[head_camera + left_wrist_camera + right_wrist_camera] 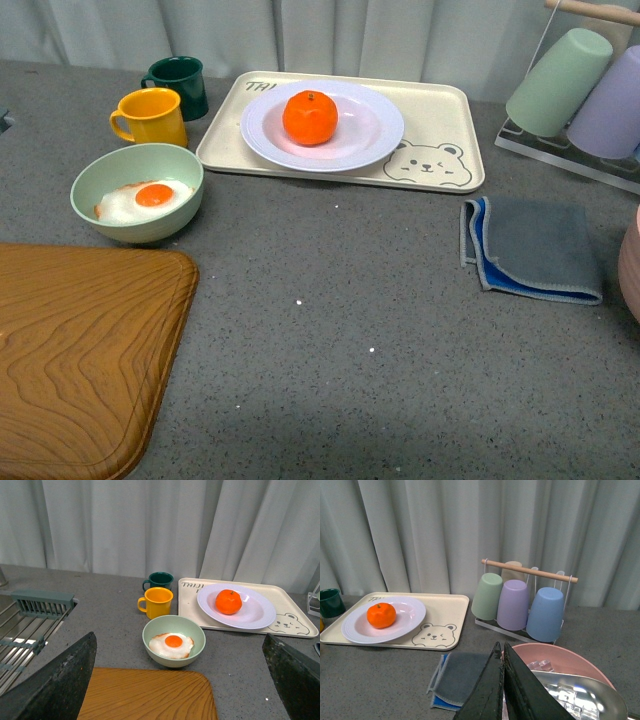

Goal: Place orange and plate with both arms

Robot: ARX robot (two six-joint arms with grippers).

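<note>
**With the orange on the plate, little seems left**

Since the plate sits on the bear tray at the back of the worktop with the orange resting in it, I judge the placing done; next I would only pull clear. My left end effector is spread wide and empty; my right end effector is pressed together, empty. Neither arm appears in the front view, and the pink basin beside my right arm is cut off.

The front view looks steeply down on the desk from close above. Both wrist views sit lower and farther back, facing the far curtain. All three share the bear tray.
</note>
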